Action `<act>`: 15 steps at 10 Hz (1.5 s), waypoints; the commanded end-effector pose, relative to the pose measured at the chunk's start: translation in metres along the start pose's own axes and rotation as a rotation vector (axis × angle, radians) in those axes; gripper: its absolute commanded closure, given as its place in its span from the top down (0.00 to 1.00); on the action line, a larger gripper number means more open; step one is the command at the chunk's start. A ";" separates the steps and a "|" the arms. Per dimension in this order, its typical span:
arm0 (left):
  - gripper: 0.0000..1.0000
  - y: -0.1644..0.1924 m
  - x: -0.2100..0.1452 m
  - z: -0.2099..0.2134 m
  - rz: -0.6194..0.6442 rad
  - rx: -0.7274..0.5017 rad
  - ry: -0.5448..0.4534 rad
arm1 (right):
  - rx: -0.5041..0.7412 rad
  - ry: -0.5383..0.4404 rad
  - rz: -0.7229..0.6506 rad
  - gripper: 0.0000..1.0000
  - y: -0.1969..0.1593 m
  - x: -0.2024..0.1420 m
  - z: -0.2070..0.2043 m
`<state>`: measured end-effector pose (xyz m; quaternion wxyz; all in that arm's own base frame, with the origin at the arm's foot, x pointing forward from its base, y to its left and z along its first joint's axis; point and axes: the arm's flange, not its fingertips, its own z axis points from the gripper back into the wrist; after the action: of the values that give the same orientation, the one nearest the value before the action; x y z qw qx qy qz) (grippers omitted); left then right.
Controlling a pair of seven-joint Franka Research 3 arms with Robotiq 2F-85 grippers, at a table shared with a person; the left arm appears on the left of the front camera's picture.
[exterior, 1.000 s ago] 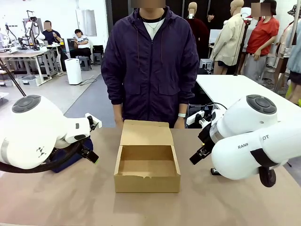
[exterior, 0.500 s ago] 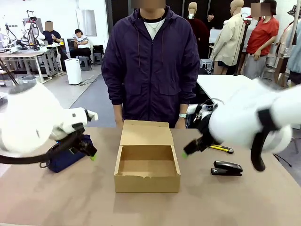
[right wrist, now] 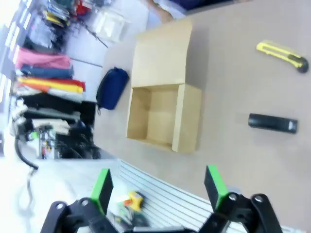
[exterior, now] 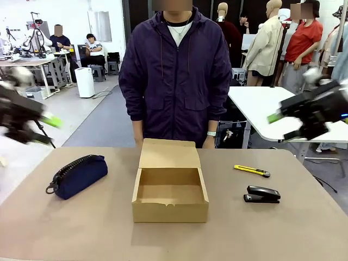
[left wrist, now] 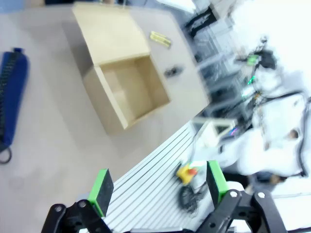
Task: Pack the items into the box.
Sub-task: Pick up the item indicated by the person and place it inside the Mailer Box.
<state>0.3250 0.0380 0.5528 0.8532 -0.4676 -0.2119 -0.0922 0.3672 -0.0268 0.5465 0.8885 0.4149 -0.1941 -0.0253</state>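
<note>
The open brown cardboard box (exterior: 169,202) stands mid-table, empty, its flap lid leaning back toward the person. To its left lies the navy zippered pouch (exterior: 79,175). To its right lie the yellow utility knife (exterior: 252,171) and, nearer me, the black stapler (exterior: 262,193). My left gripper (exterior: 48,131) hangs open and blurred high off the table's left edge. My right gripper (exterior: 281,126) is open, high at the right. The left wrist view looks down on the box (left wrist: 127,85) and pouch (left wrist: 10,104); the right wrist view shows the box (right wrist: 163,111), knife (right wrist: 282,54) and stapler (right wrist: 272,123).
A person in a dark purple jacket (exterior: 174,70) stands at the far edge right behind the box lid. A white table (exterior: 266,106) stands behind at the right. A ribbed aluminium rail (left wrist: 155,165) runs along my side of the table.
Both arms swung up and outward from beside the box to the picture's edges, uncovering the pouch, knife and stapler. Nothing on the table moved.
</note>
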 end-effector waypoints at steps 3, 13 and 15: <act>1.00 0.120 -0.102 0.123 0.410 -0.167 -0.601 | 0.225 -0.463 -0.421 1.00 -0.116 -0.058 0.098; 1.00 0.129 -0.109 0.165 0.445 -0.122 -0.557 | 0.230 -0.525 -0.559 1.00 -0.157 -0.061 0.146; 1.00 0.129 -0.109 0.165 0.445 -0.122 -0.557 | 0.230 -0.525 -0.559 1.00 -0.157 -0.061 0.146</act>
<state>0.2269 0.2417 0.4843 0.7366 -0.5550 -0.3155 0.2232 0.2718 -0.2224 0.4917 0.7203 0.5221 -0.2857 -0.3562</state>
